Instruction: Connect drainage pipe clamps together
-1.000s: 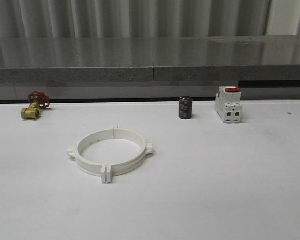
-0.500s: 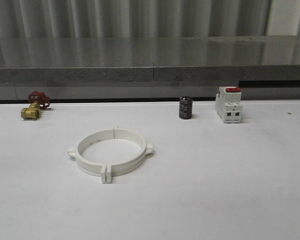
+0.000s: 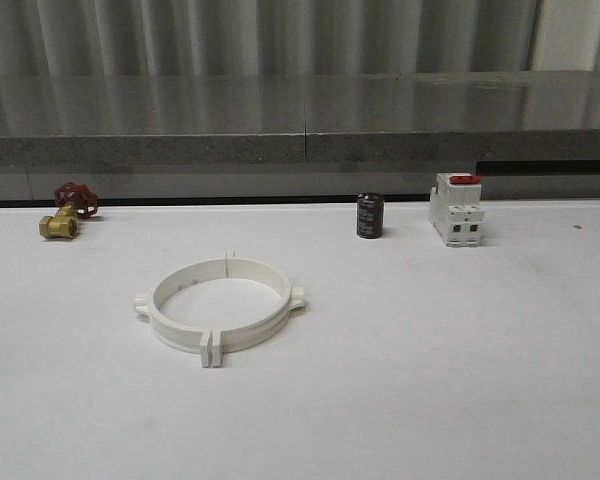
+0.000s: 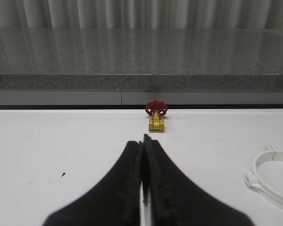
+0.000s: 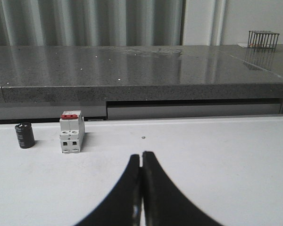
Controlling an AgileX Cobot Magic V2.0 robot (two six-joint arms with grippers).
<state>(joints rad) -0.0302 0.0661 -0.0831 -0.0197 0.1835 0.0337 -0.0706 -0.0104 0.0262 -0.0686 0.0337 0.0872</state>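
Observation:
The two white drainage pipe clamps [image 3: 218, 312] lie on the white table, their end tabs meeting front and back so that they form one wide ring. A part of that ring [image 4: 271, 181] is in the left wrist view, off to the side of my left gripper [image 4: 142, 141]. That gripper is shut, its black fingers pressed together with nothing between them, well apart from the ring. My right gripper [image 5: 141, 156] is shut and empty too, over bare table.
A brass valve with a red handwheel [image 3: 66, 212] sits at the back left, straight ahead of the left gripper. A black cylinder [image 3: 370, 216] and a white breaker with a red top [image 3: 456, 210] stand at the back right. A grey stone ledge [image 3: 300, 135] borders the table's far edge.

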